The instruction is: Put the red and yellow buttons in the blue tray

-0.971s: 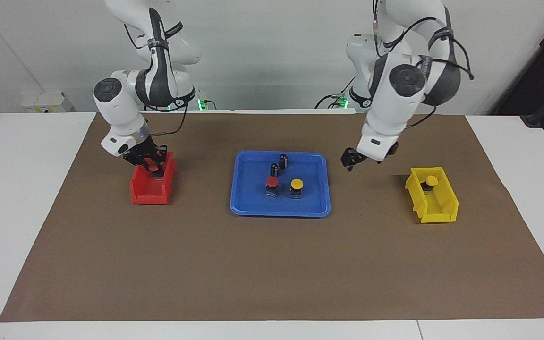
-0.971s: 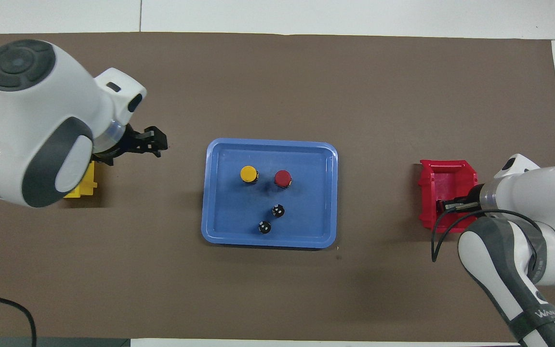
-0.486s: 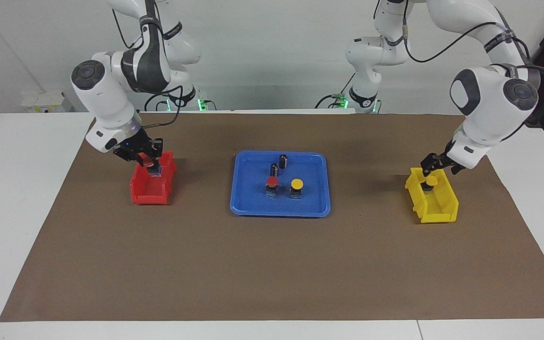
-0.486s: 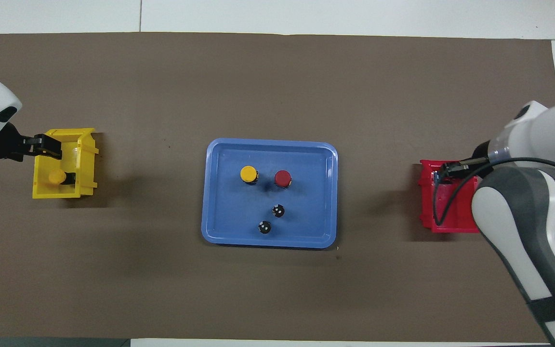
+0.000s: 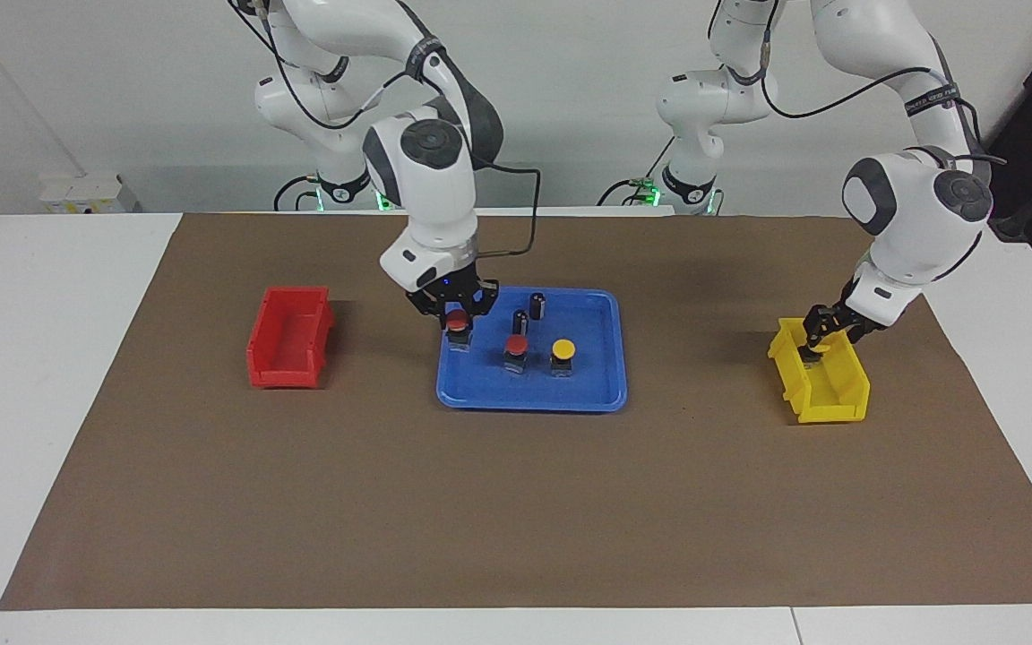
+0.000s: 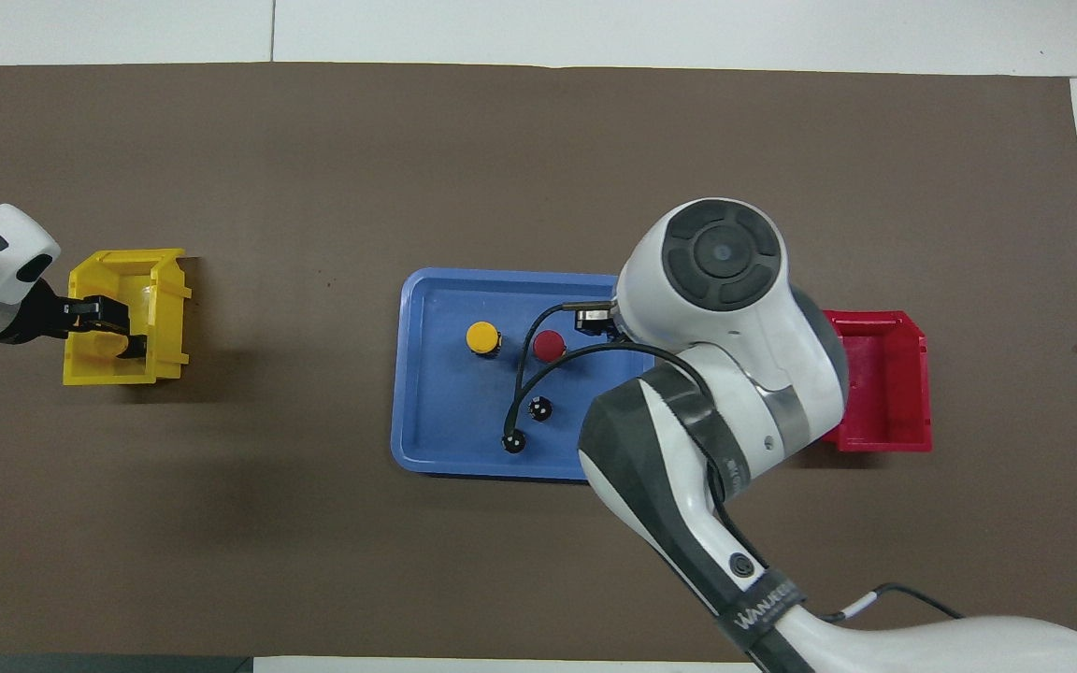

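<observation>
Over the blue tray [image 5: 601, 394], at its end toward the right arm, you see the right gripper [image 5: 457, 315] with its jaws clenched on a red button [image 5: 456, 323], a round glossy cap on a black body, hanging well above the tray floor. This tray is smooth, shallow plastic with rounded corners and a raised rim. On its floor stand another red button [image 5: 516, 349] and a yellow button [image 5: 563, 352] side by side, with two dark cylinders [image 5: 528, 314] nearer to the robots. Toward the left arm's end of the table from the tray, the left gripper [image 5: 817, 339] reaches down into the yellow bin [image 5: 825, 394], a boxy moulded plastic piece; its jaws are mostly open, though you cannot tell whether they are moving. From overhead, a yellow cap [image 6: 107, 343] shows in that bin under the gripper; the facing view shows part of it. Overhead, the right arm's bulk covers the held button, which only the facing view shows. Matte brown paper [image 5: 516, 502] covers the table.
</observation>
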